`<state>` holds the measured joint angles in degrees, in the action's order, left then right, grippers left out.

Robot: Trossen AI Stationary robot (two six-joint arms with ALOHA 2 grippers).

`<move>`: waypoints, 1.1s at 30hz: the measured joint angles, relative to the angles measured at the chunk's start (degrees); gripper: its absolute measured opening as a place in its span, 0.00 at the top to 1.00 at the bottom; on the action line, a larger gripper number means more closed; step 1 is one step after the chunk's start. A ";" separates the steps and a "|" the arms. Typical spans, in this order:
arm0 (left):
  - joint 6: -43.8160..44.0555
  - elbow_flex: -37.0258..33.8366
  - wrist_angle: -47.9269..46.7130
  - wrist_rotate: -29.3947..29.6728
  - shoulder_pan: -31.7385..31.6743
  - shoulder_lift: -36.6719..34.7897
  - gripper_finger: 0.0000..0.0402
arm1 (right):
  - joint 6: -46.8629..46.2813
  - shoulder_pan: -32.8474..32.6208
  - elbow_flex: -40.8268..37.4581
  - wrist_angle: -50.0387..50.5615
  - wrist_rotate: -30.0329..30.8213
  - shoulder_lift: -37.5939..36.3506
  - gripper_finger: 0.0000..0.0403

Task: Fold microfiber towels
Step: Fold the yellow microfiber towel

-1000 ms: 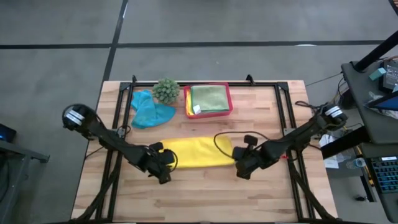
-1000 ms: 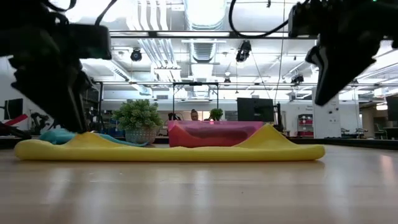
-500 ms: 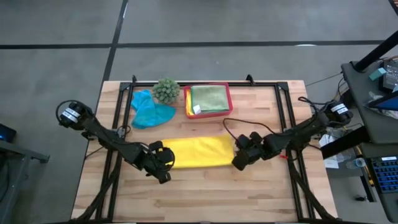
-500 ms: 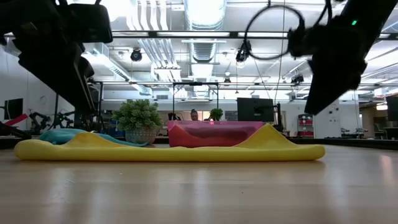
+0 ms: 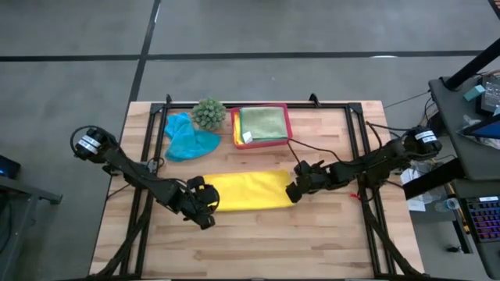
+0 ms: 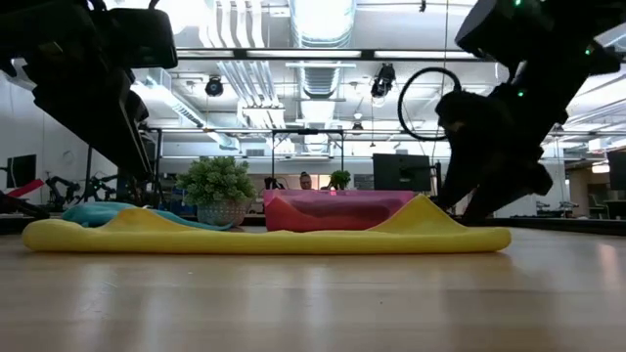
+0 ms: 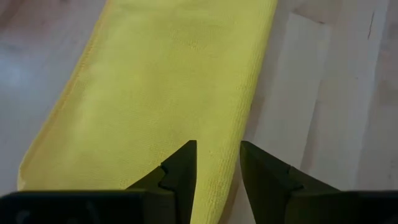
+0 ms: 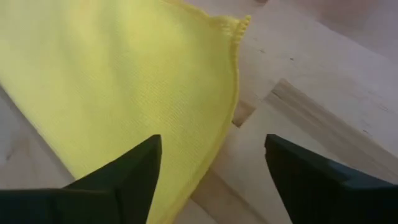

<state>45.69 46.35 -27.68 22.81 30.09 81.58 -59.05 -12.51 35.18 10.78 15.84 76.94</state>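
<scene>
Lying folded lengthwise at table centre in the high view: yellow microfiber towel (image 5: 248, 191), left gripper (image 5: 205, 204) at one short end, right gripper (image 5: 294, 190) at the other.

Low view: both towel ends peaked, middle flat.

Left wrist view: fingers (image 7: 180, 177) narrowly parted over the towel's edge; risk of pinching a single layer, so the fold opens.

Right wrist view: fingers (image 8: 134, 174) spread wide astride the short edge; uneven closing risks skewing the next fold.
</scene>
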 joint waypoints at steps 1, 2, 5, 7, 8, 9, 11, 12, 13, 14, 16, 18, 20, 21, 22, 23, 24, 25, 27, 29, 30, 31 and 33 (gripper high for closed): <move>-0.02 -0.04 0.00 0.10 0.00 0.00 0.73 | 0.02 0.19 -0.46 -1.20 -0.01 0.10 0.30; -0.02 -0.11 -0.02 0.15 0.00 0.00 0.73 | 0.01 0.27 -0.95 -2.34 -0.01 0.19 0.29; -0.04 -0.39 -0.10 0.19 0.00 -0.02 0.73 | -0.09 0.48 -2.20 -6.45 -0.45 0.86 0.27; -0.04 -0.64 -0.05 0.21 0.00 -0.04 0.73 | -0.44 0.54 -3.10 -8.78 -0.83 1.76 0.27; -0.04 -0.76 -0.09 0.31 0.00 -0.04 0.73 | -0.49 0.54 -3.50 -10.30 -0.92 2.46 0.27; -0.04 -0.81 -0.17 0.53 0.00 -0.04 0.73 | -0.73 0.54 -3.76 -11.51 -1.14 3.23 0.27; -0.05 -0.83 -0.10 1.48 0.00 -0.04 0.73 | -0.98 0.54 -3.98 -14.01 -0.96 5.04 0.27; -0.11 -0.83 -0.09 1.84 0.00 -0.04 0.73 | -0.94 0.54 -3.97 -15.72 -1.21 5.91 0.27; -0.13 -0.81 -0.11 2.13 0.00 -0.04 0.73 | -0.88 0.52 -3.92 -17.76 -1.15 6.96 0.27; -0.19 -0.79 -0.05 2.54 0.00 -0.04 0.73 | -0.65 0.53 -3.85 -19.90 -1.24 8.00 0.27; -1.10 -0.80 0.20 2.85 0.00 -0.04 0.73 | 0.15 0.57 -3.70 -24.49 -2.49 9.90 0.27; -1.29 -0.80 0.18 2.85 -0.02 -0.04 0.73 | 0.54 0.56 -3.57 -28.78 -3.83 11.60 0.27; -1.29 -0.78 0.19 2.85 -0.04 -0.04 0.73 | 0.28 0.56 -3.50 -31.11 -4.16 12.59 0.27; -1.29 -0.78 0.16 2.86 -0.04 -0.04 0.73 | -0.04 0.56 -3.49 -31.56 -4.18 12.84 0.28; -1.29 -0.74 0.18 2.83 -0.04 -0.04 0.73 | -0.25 0.56 -3.41 -31.61 -4.11 12.99 0.28; -1.31 -0.72 0.20 2.83 -0.04 -0.04 0.73 | -0.34 0.56 -3.41 -31.63 -3.91 13.06 0.30; -1.37 -0.66 0.18 2.86 -0.04 -0.04 0.73 | -0.36 0.56 -3.41 -31.55 -3.83 13.06 0.32; -1.57 -0.62 0.21 2.95 -0.04 -0.04 0.73 | -0.39 0.56 -3.41 -31.41 -3.83 12.96 0.35; -1.76 -0.61 0.18 3.09 -0.09 -0.04 0.73 | -0.45 0.56 -3.48 -31.27 -3.88 12.76 0.44; -2.15 -0.61 0.18 3.23 -0.09 -0.04 0.73 | -0.45 0.56 -3.54 -31.61 -4.31 12.63 0.54; -2.18 -0.60 0.07 3.23 -0.09 -0.04 0.73 | -0.45 0.56 -3.55 -31.91 -4.31 12.55 0.59; -2.20 -0.40 -0.54 3.22 -0.09 -0.04 0.73 | -0.34 0.56 -3.53 -32.18 -4.30 12.52 0.65; -2.14 0.41 -2.52 2.97 -0.09 -0.04 0.73 | 0.80 0.56 -3.52 -32.16 -4.27 12.49 0.76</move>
<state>43.55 46.76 -30.21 25.79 30.00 81.54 -58.26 -11.94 31.66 -21.38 11.57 89.43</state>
